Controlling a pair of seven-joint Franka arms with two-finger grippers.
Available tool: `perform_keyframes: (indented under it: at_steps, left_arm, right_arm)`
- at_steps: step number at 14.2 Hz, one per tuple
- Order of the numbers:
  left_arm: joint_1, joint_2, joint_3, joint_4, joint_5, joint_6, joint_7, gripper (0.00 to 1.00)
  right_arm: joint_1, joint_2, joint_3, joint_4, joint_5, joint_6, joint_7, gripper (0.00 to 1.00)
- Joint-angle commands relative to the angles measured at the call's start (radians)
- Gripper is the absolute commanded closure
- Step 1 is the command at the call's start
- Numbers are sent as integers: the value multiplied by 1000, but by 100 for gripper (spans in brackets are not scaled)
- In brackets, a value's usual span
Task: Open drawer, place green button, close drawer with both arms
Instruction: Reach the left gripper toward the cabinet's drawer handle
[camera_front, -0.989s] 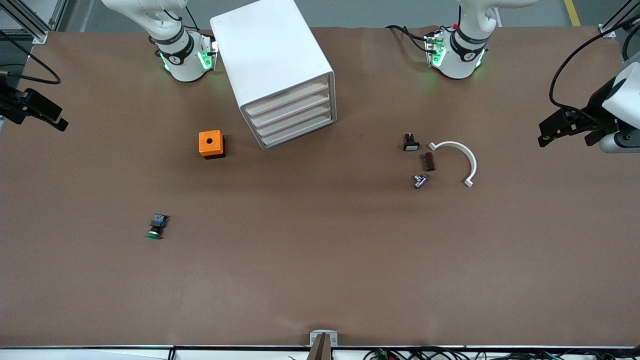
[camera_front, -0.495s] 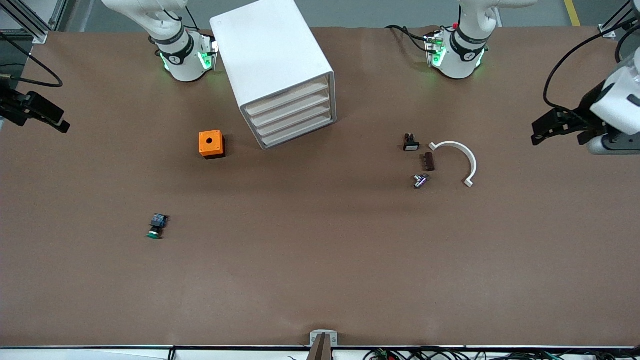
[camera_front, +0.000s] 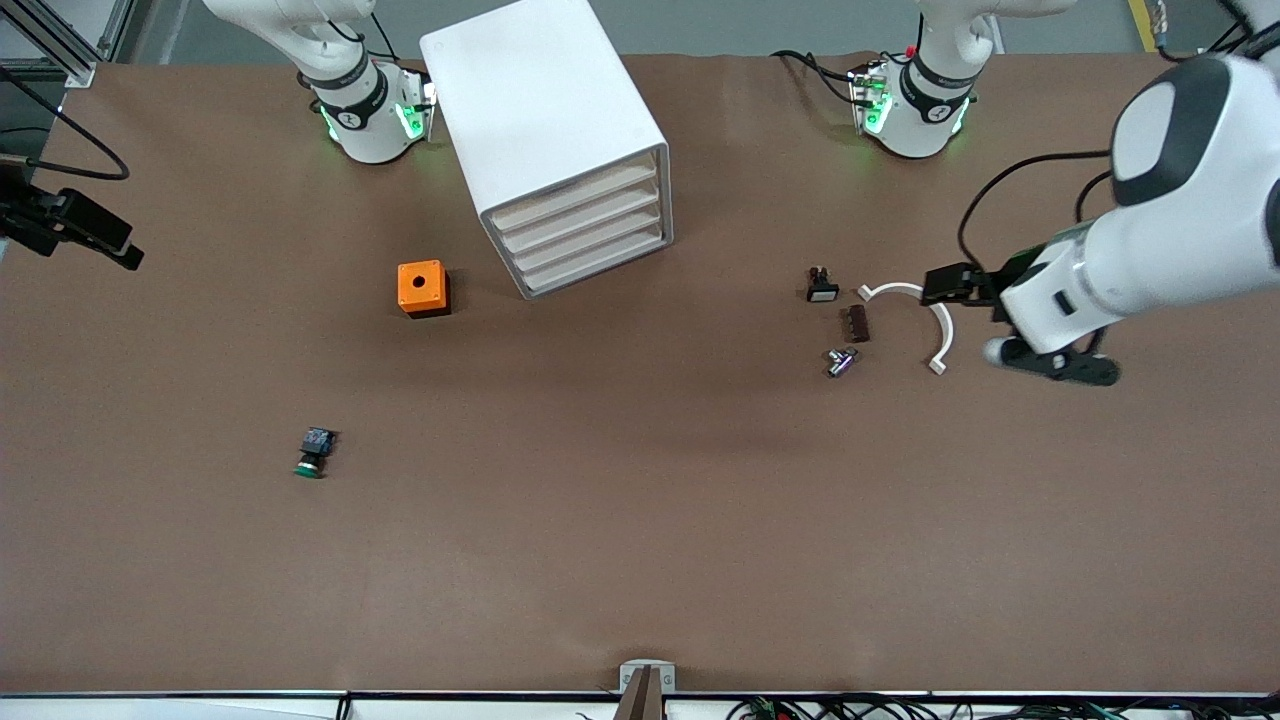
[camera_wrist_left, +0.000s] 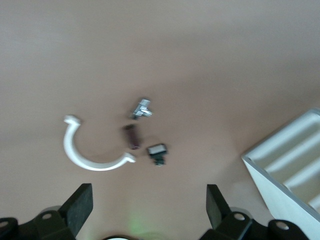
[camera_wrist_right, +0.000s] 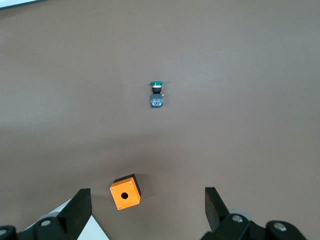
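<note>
surface: brown table (camera_front: 640, 560) | floor: grey strip above table | frame: aluminium posts at corners (camera_front: 70, 40)

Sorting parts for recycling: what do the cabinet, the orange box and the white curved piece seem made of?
Cabinet: likely matte white plastic, with straight, sharp edges. Orange box: probably plastic, evenly coloured, with a round hole on top. Curved piece: thin white plastic by its look, though painted metal is possible.

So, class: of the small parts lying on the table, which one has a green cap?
The button, alone toward the right arm's end, nearer the camera than the orange box. The other small parts are black, brown, silvery or white.
</note>
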Motion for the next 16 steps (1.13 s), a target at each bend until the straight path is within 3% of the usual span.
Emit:
perform_keyframes:
  at_steps: [1,5,9,13,16]
  left_arm:
    - [6,75,-46,11,-128,-23,17,0]
    - [2,151,-108,-12,-292,-9,23,0]
    - [3,242,-205,-66,-387,84,185,0]
    - [-6,400,-224,-80,-542,95,424,0]
    - [-24,432,-225,-136,-654,132,550,0]
  right_arm:
    - [0,16,1,30,-10,-18,5,0]
    - [0,34,1,30,-10,-20,5,0]
    - [-5,36,1,30,-12,-20,5,0]
    - [-3,55,1,29,-19,-20,5,0]
    - [-3,89,1,30,-21,-17,9,0]
